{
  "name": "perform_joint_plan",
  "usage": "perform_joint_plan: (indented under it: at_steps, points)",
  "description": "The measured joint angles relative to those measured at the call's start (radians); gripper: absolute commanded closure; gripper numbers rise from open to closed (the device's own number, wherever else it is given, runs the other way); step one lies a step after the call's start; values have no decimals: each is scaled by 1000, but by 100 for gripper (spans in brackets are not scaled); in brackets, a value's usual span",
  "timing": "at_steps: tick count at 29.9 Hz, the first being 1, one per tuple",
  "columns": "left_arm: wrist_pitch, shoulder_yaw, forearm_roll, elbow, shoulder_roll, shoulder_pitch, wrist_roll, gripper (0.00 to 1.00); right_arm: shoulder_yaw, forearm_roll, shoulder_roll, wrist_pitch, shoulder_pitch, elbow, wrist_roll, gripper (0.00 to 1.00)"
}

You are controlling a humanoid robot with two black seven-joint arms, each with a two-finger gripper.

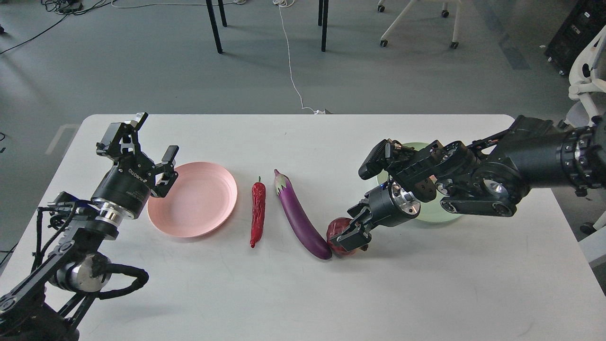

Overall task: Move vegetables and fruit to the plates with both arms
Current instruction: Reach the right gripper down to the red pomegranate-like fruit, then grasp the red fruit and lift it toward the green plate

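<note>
Here, on a white table (pixel 293 293): pink plate (pixel 199 199), chili (pixel 257 213), eggplant (pixel 300 220), red fruit (pixel 337 234) and green plate (pixel 438 213), in that order from left to right.

Left tool (pixel 150 149) raised over the table's left side, just beside the pink plate's left rim, fingers spread wide and gripping nothing. Pink plate bare, lying flat left of centre.

Chili stretched lengthwise just right of the pink plate, stem toward the far edge, apart from plate and eggplant alike. Eggplant next to it on the right, cap toward the far edge, body slanting rightward toward the near end.

Red fruit resting on the table at the eggplant's near end, seemingly touching it. Right tool (pixel 352 234) lowered onto that fruit from the right, fingers either side of it; cannot tell whether clamped tight or merely surrounding it, since the dark fingers cover most of the fruit.

Green plate farther right, largely hidden behind the right arm (pixel 473 175), only parts of its rim and a strip of pale surface showing. A small pinkish patch visible through the arm's links over that plate; too hidden to name.

Beyond the table, grey floor (pixel 142 61), a white cable (pixel 291 71) and chair legs (pixel 215 28)
</note>
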Motion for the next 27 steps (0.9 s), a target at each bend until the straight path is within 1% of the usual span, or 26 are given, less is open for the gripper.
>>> perform_joint_plan:
  at_steps: [1,5,11,19,22,27]
  points:
    - [0,0,0,0,0,0,0,2,-3,0,2,0,0,-1,0,53]
    - [0,0,0,0,1,0,0,2,-7,1,4,0,0,-2,0,55]
    - [0,0,0,0,2,-1,0,2,-4,5,-15,3,23,7,0,54]
    - [-2,4,0,0,4,-1,2,2,43,-6,-185,13,187,81,0,54]
    - [-2,7,1,0,2,-1,3,2,40,-64,-239,14,199,69,0,54]
    - [-2,8,1,0,6,-1,4,2,29,-169,-320,14,168,-3,0,53]
